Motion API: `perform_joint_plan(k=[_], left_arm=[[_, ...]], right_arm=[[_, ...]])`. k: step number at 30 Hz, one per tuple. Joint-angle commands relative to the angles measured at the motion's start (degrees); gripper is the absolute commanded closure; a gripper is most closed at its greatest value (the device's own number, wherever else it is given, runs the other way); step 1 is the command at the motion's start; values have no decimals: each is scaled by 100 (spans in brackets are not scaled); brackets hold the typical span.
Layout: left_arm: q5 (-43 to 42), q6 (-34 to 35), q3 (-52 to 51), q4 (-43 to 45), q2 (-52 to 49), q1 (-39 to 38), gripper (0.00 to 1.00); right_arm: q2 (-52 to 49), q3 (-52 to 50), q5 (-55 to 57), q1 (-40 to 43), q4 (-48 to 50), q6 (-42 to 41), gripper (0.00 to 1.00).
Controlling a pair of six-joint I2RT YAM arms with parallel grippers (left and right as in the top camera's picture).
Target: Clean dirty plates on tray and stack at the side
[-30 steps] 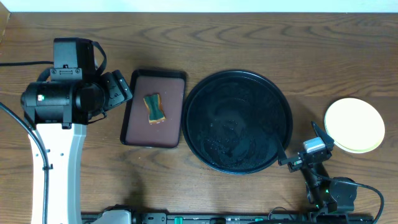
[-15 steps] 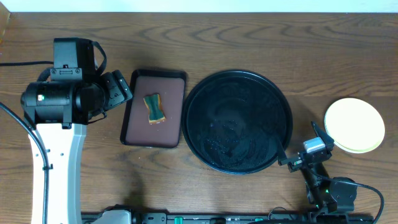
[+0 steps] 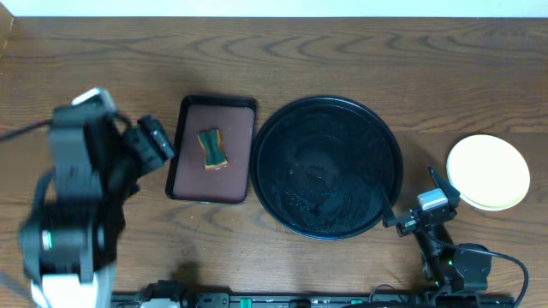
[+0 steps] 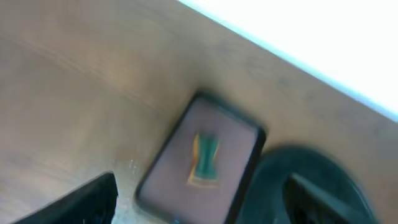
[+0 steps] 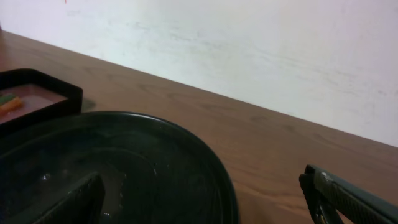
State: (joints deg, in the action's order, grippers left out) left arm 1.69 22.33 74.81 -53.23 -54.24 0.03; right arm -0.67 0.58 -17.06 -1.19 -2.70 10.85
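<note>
Plates (image 3: 488, 171): stacked on the counter (image 3: 342, 51) to the right of the black tray (image 3: 328, 167), apart from its rim; a pale yellow plate is seen on top, a pale green edge beneath it; how many are in the stack cannot be told.
Black tray: set at the middle of the counter, its glossy surface bare.
Brown tray (image 3: 212, 148): placed just left of the black tray; a green-and-orange sponge (image 3: 212, 148) is laid on it.
Left hand (image 3: 152, 141): held above the counter left of the brown tray, fingers (image 4: 93, 199) spread wide, nothing gripped; the arm is blurred.
Right hand (image 3: 411, 201): held low by the black tray's lower right rim, fingers (image 5: 339, 196) parted, nothing gripped.
</note>
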Motion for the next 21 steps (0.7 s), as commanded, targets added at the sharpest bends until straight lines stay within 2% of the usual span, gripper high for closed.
perform_joint_plan(k=[1,4,14,21], left_arm=[[125,-219,-1056,863,879,-90,14],[24,-476,-2096,1777,1733,-105,14],[-96,-474,-4750,3810,4004,-103,14],[-125,-474,-5838,4559,5307,-103,14]], right_arm=[[39,-28,13,39,0,37,1],[39,-28,13,39,0,37,1],[35,-26,13,39,-2,37,1],[35,-26,13,39,-2,37,1]])
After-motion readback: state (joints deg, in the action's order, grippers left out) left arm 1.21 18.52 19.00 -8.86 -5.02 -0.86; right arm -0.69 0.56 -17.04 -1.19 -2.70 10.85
